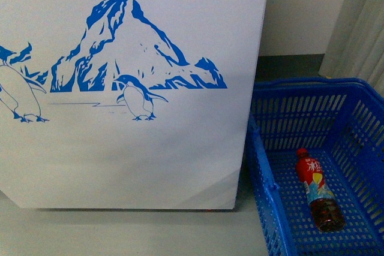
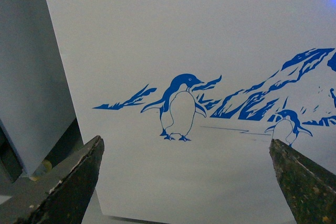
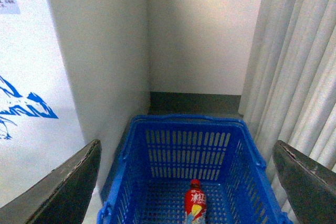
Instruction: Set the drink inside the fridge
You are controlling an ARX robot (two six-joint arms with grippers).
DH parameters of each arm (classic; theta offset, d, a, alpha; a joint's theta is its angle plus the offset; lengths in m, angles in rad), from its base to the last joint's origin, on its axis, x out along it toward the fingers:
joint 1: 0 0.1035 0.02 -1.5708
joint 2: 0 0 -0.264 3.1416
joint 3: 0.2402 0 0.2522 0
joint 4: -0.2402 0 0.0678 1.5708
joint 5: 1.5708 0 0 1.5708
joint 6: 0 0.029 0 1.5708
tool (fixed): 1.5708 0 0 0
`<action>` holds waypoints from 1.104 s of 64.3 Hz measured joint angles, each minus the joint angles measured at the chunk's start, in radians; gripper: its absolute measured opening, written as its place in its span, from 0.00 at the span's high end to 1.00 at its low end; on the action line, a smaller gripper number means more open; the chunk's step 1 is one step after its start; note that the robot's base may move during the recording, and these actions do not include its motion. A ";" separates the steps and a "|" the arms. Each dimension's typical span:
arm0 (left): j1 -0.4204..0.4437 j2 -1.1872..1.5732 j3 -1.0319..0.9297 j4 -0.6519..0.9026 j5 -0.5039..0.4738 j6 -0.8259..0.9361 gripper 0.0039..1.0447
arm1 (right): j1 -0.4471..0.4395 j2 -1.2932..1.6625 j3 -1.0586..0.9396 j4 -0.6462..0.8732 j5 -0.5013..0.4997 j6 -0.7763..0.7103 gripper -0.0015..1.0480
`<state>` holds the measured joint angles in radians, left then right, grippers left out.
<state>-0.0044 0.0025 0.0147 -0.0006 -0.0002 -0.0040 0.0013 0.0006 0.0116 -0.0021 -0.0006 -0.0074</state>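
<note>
Drink [image 1: 318,191] lying on its side in the blue basket [image 1: 312,82] beside the fridge [image 1: 120,160]; your left gripper [image 2: 185,141] and right gripper [image 3: 186,144] both spread wide, holding nothing.

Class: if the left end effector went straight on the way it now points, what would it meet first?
The left end effector would most likely meet the fridge first, its white panel near the penguin; depth is unclear.

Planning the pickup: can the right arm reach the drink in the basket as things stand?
Probably yes: the drink lies uncovered in the open-topped blue basket, ahead of the right gripper, whose fingers stand open.
</note>
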 joint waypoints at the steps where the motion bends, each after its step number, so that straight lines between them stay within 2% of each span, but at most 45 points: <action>1: 0.000 0.000 0.000 0.000 0.000 0.000 0.08 | 0.000 0.000 0.000 0.000 0.000 0.000 0.07; 47: 0.000 0.000 0.000 0.000 0.000 0.000 0.08 | 0.000 0.000 0.000 0.000 0.000 0.000 0.07; 50: 0.000 0.000 0.000 0.000 0.000 0.000 0.08 | 0.013 0.004 0.000 -0.006 0.038 0.022 0.07; 51: 0.000 0.000 0.000 0.000 0.000 0.000 0.08 | 0.024 0.010 0.000 -0.012 0.084 0.042 0.07; 54: 0.000 0.000 0.000 0.000 0.000 0.000 0.08 | 0.038 0.020 0.001 -0.015 0.137 0.071 0.07; 56: 0.000 0.000 0.000 0.000 0.000 0.000 0.08 | 0.041 0.033 0.003 -0.012 0.146 0.076 0.07; 64: 0.000 0.000 0.000 0.000 0.000 0.000 0.08 | 0.016 0.171 0.027 0.084 0.147 0.105 0.07; 71: 0.000 0.000 0.000 0.000 0.000 0.000 0.08 | 0.003 0.381 0.100 0.214 0.154 0.074 0.07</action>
<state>-0.0044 0.0025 0.0147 -0.0006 -0.0002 -0.0040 0.0048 0.3817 0.1120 0.2123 0.1539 0.0666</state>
